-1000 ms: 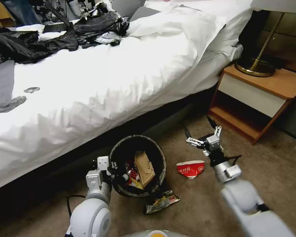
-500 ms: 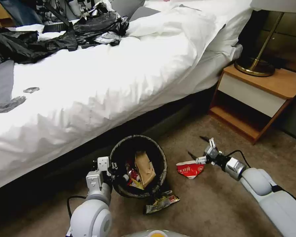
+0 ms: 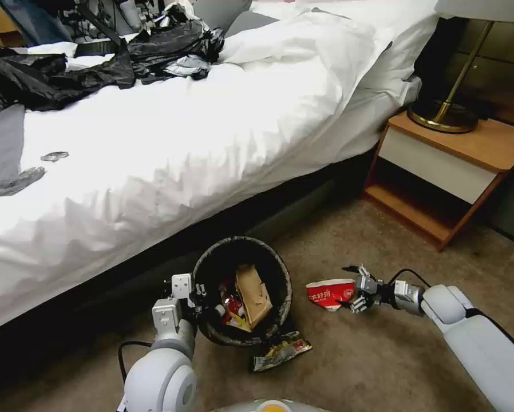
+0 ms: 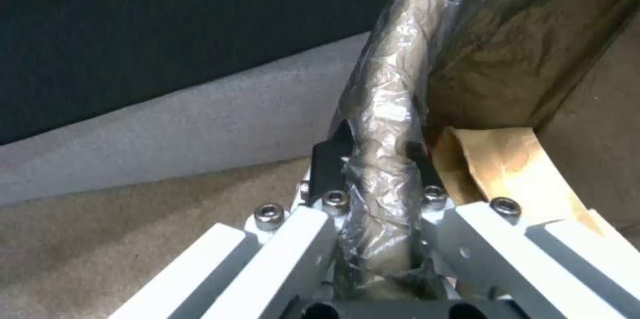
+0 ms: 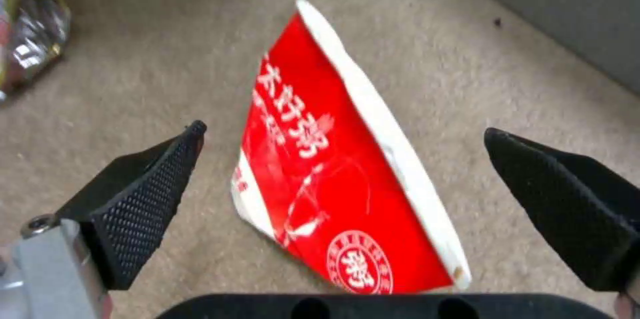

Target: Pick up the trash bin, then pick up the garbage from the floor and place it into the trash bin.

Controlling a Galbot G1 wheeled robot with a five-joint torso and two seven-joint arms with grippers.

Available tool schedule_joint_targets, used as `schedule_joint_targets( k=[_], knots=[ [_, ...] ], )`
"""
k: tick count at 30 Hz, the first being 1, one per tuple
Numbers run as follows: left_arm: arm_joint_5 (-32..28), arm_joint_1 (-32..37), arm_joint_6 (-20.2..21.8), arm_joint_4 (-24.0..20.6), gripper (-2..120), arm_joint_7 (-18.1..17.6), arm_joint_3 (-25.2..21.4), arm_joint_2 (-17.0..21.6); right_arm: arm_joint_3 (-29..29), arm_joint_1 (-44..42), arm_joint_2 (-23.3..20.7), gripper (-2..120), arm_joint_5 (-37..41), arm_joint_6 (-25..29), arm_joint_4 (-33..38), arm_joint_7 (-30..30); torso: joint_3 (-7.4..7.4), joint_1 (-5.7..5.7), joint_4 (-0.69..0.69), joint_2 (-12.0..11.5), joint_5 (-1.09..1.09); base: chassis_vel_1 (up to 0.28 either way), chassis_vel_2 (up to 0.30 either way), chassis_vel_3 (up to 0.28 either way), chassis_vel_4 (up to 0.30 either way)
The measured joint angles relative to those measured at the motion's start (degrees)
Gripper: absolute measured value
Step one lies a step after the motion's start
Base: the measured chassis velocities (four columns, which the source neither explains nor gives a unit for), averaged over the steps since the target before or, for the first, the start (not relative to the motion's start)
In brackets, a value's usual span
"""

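The trash bin (image 3: 242, 290) stands on the carpet (image 3: 383, 355) beside the bed's edge (image 3: 154, 171), holding a tan paper piece (image 3: 252, 294) and red and yellow wrappers (image 3: 232, 309). The left gripper (image 4: 373, 159) is clamped on its bag-covered rim. The right gripper (image 5: 343, 179), fingers spread wide, sits low around a crushed red-and-white cup (image 5: 340, 169) lying on the carpet, without touching it. A snack wrapper (image 3: 281, 350) lies against the bin's base.

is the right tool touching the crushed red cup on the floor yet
Apart. The right wrist view shows the right tool open, its fingers either side of the crushed red cup, with bare carpet between each and the cup.
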Motion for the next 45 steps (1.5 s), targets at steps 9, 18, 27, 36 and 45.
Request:
schedule_joint_targets(
  k=[9,18,27,36,45],
  knots=[
    [0.16,-0.02,0.18,0.55,0,0.0,0.05,-0.16,-1.14,4.81,2.9,100,-2.43,0.88,-6.92,0.27,0.0,0.0,0.01,0.0,0.01,0.0,0.0,0.0,0.0],
    [0.27,0.09,0.19,1.05,0,0.01,-0.15,-0.34,-1.61,10.89,7.4,100,-5.31,1.22,-16.67,2.87,0.0,0.0,0.01,0.0,-0.01,0.0,0.0,0.0,0.0],
    [0.22,-0.04,0.19,1.2,0,-0.02,-0.24,-0.37,-1.61,10.77,9.7,86,-4.59,1.0,-20.44,3.4,0.0,0.0,0.0,0.0,0.0,0.0,0.0,0.0,0.0],
    [0.18,-0.1,0.22,1.09,0,-0.06,-0.3,-0.42,-1.1,8.45,10.71,51,-3.44,1.08,-20.72,3.5,-0.02,-0.01,0.0,0.0,-0.04,0.0,0.0,0.0,0.0],
    [0.18,-0.1,0.24,0.84,0,-0.09,-0.35,-0.51,-0.91,7.68,10.58,20,-2.3,1.16,-20.28,3.75,-0.02,-0.01,0.02,0.01,0.0,0.0,0.0,0.0,0.0]
  ],
)
